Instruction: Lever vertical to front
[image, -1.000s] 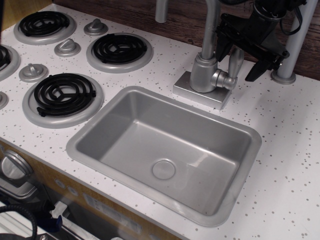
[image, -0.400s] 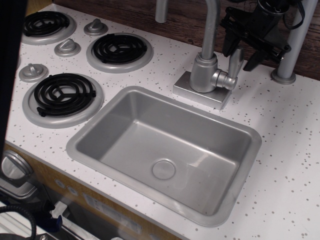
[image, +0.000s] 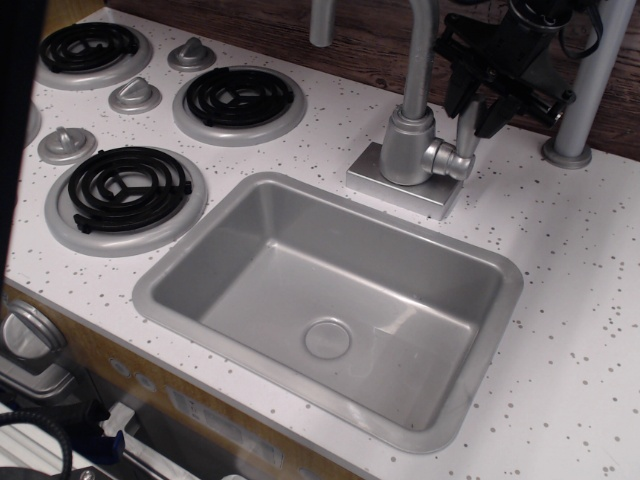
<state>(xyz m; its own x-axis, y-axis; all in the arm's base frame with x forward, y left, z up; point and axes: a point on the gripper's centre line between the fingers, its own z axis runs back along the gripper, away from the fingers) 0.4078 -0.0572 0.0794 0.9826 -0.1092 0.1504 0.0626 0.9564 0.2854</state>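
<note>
My gripper (image: 473, 108) hangs above the faucet's right side, black fingers (image: 456, 95) spread and straddling the upper end of the lever (image: 466, 128); I cannot confirm contact. I judge this placement lets me close on the paddle and swing it forward toward the sink (image: 180, 262). The lever stands upright, joined by its stub to the faucet body (image: 406, 148), just right of the spout pipe (image: 418, 55).

Count: one lever, one faucet, one sink with one drain (image: 327, 338); three full burners, e.g. (image: 239, 97), and three stove knobs, e.g. (image: 134, 95), on the speckled counter (image: 580, 260).
</note>
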